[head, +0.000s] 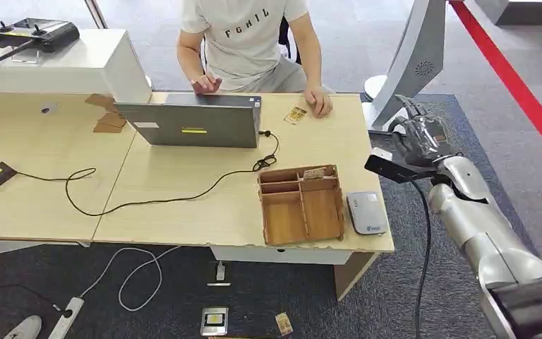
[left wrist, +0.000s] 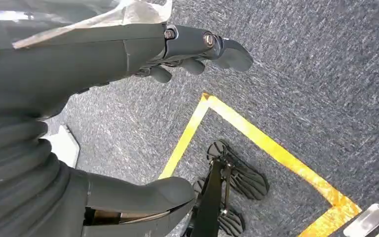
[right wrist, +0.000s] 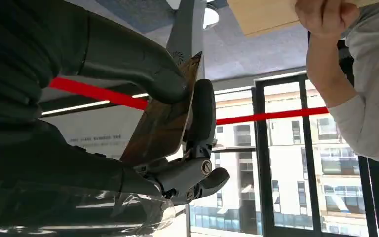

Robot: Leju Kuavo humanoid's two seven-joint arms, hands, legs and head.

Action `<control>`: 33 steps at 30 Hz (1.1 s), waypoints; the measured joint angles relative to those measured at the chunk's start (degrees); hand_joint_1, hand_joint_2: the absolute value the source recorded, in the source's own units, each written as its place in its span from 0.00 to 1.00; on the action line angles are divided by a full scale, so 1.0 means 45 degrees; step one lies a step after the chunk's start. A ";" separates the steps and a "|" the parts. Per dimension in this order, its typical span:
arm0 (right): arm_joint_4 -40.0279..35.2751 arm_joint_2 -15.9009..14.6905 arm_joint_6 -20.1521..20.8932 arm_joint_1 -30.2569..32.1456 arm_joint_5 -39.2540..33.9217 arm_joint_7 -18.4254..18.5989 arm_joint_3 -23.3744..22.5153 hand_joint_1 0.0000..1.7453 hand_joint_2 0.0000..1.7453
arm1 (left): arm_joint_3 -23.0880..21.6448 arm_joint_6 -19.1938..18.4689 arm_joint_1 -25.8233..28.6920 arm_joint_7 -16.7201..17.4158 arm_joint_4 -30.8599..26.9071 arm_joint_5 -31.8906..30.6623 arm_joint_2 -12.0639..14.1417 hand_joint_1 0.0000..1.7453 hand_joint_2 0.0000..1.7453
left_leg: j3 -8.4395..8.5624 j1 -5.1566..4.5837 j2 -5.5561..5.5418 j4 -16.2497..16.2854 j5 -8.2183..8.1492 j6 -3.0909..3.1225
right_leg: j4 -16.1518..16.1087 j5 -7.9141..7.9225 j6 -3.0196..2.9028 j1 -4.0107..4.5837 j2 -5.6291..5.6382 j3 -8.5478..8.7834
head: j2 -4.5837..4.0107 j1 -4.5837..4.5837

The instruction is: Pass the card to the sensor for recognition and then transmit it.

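Off the right end of the tabletop (head: 183,205), right hand (head: 420,135) raised past the edge, well apart from the sensor (head: 365,212). Right wrist view: thumb (right wrist: 143,64) and fingers (right wrist: 202,113) clamped on the card (right wrist: 165,118), card pinched flat between them, one corner sticking out past the thumb. Sensor is a small grey box lying flat just right of the wooden tray (head: 301,204), near the front edge. Tray has compartments, a small item in a back one, can't tell what. Another card (head: 296,114) lies behind the tray near the far edge, just beside a person's hand (head: 319,101). Person (head: 247,42) sits behind the tabletop at a grey laptop (head: 192,123), left of the tray; black cable (head: 155,194) runs from it across the top. Left hand (left wrist: 128,54) hangs over grey carpet (left wrist: 301,74) with yellow tape (left wrist: 256,136); fingers apart, thumb well clear, holding nothing.
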 joint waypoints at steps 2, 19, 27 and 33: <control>0.0000 0.0000 0.0000 0.0000 0.0004 0.0005 0.0000 1.00 1.00 | 0.0000 0.0000 0.0000 0.0000 0.0000 0.0000 0.0000 0.00 1.00 | 0.0000 0.0000 0.0000 0.0000 0.0000 0.0000 | 0.0000 0.0000 0.0000 0.0000 0.0000 0.0000 | 0.0000 0.0000; 0.0146 0.0758 -0.0034 0.4453 -0.1350 -0.0899 -0.0048 1.00 1.00 | 0.0000 0.0797 -0.0023 0.0121 0.0000 0.0311 -0.0248 0.00 1.00 | 0.0058 0.0082 0.0005 -0.0004 -0.0053 -0.0028 | -0.0063 -0.0028 -0.0019 0.0079 0.0009 0.0089 | 0.0000 0.0005; 0.0146 0.0835 -0.0112 0.4519 -0.1384 -0.0913 -0.0102 1.00 1.00 | 0.0000 0.0806 -0.0022 0.0000 0.0000 0.0413 -0.0267 0.00 1.00 | 0.0093 0.0083 0.0009 -0.0004 -0.0053 -0.0029 | -0.0062 -0.0025 -0.0021 0.0080 0.0011 0.0119 | 0.0000 0.0000; 0.0146 0.0923 -0.0209 0.4409 -0.1350 -0.0947 -0.0102 1.00 1.00 | 0.0000 0.0928 -0.0023 0.0005 0.0000 0.0500 -0.0316 0.00 1.00 | 0.0093 0.0083 0.0011 -0.0004 -0.0051 -0.0030 | -0.0058 -0.0022 -0.0022 0.0080 0.0012 0.0123 | 0.0000 0.0005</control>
